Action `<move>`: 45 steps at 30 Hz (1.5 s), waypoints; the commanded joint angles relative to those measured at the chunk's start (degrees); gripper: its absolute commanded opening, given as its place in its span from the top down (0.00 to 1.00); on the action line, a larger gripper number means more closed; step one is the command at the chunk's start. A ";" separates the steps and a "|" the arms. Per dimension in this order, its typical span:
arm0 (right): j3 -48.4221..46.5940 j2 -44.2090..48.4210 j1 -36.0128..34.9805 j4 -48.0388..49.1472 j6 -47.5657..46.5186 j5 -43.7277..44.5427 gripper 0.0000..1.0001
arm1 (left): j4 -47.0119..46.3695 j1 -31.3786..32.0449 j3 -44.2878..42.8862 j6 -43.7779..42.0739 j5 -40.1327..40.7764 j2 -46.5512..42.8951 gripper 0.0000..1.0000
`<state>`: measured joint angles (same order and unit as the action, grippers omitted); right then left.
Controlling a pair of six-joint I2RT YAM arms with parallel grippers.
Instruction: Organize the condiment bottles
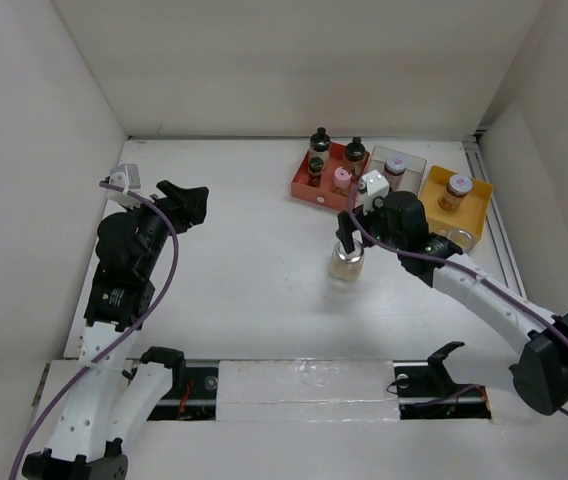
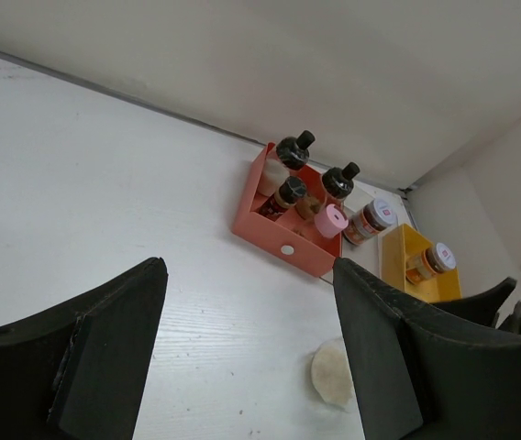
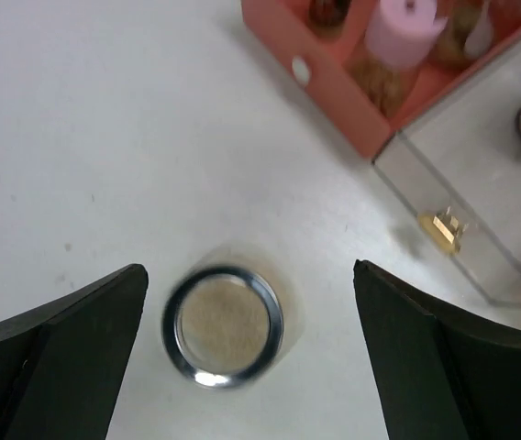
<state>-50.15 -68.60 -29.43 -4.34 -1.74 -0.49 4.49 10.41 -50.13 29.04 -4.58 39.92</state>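
A wide clear jar (image 1: 346, 264) with pale contents stands alone mid-table; it also shows in the right wrist view (image 3: 222, 326) and the left wrist view (image 2: 332, 373). My right gripper (image 1: 347, 240) hovers over it, open and empty; in its wrist view (image 3: 247, 362) the jar sits between the fingers, nearer the left one. Black-capped bottles (image 1: 319, 141) and a pink-capped bottle (image 1: 341, 179) stand in the red tray (image 1: 306, 186). Lilac-lidded jars stand in the clear tray (image 1: 395, 165) and in the yellow tray (image 1: 457, 188). My left gripper (image 1: 186, 201) is open and empty at the far left.
The red, clear (image 1: 411, 158) and yellow (image 1: 476, 207) trays stand in a row at the back right. A silver-rimmed clear jar stands by the yellow tray, partly hidden by my right arm. White walls enclose the table.
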 commanded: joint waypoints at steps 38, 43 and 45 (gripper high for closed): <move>2.87 -7.78 -7.57 -4.54 5.25 9.81 0.02 | -3.09 -0.04 0.47 0.23 -1.57 -1.16 0.31; 2.87 -7.52 -7.04 -4.01 5.25 8.75 0.29 | -3.09 -0.04 0.47 0.23 -1.57 -1.16 0.31; 2.87 -5.85 -7.04 -2.79 5.25 9.45 0.33 | -3.09 -0.04 0.47 0.23 -1.57 -1.16 0.31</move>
<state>-46.87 -76.40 -36.40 -9.85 3.46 8.78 4.47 10.41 -50.11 29.04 -5.39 39.46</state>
